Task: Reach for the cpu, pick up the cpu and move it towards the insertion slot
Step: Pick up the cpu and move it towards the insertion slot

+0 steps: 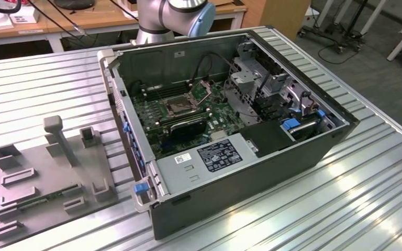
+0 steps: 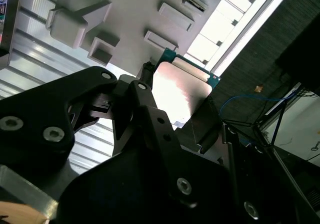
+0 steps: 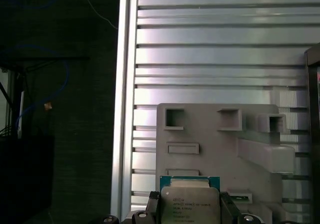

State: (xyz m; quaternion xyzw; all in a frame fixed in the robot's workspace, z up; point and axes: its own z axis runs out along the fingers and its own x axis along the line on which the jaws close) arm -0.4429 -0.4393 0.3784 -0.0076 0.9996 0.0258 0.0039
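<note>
1. cpu is held by the gripper. The jaws are clenched on two opposite edges of the chip.
2. In the first wrist view, the silvery lid with print faces the camera. A green rim shows along the far edge, and a black finger presses on one side.
3. In the second wrist view, the same cpu shows glare across its face and a teal rim at one corner. The gripper and its black linkage crowd the foreground.
4. A grey fixture plate with rectangular pockets and raised blocks lies beyond the chip. The chip hangs over the plate's near edge and looks clear of it, not seated in a pocket.
5. The plate lies flat on the ribbed metal surface.
6. In the exterior view, the fixture plate is at the exterior view's left of an open computer case. Both sit on the surface. A green memory stick lies in one pocket of the plate.
7. The insertion slot has a silvery frame and a dark centre. It sits on the green board inside the case, well apart from the fixture plate.
8. The arm stands behind the case, at the top of the exterior view.
</note>
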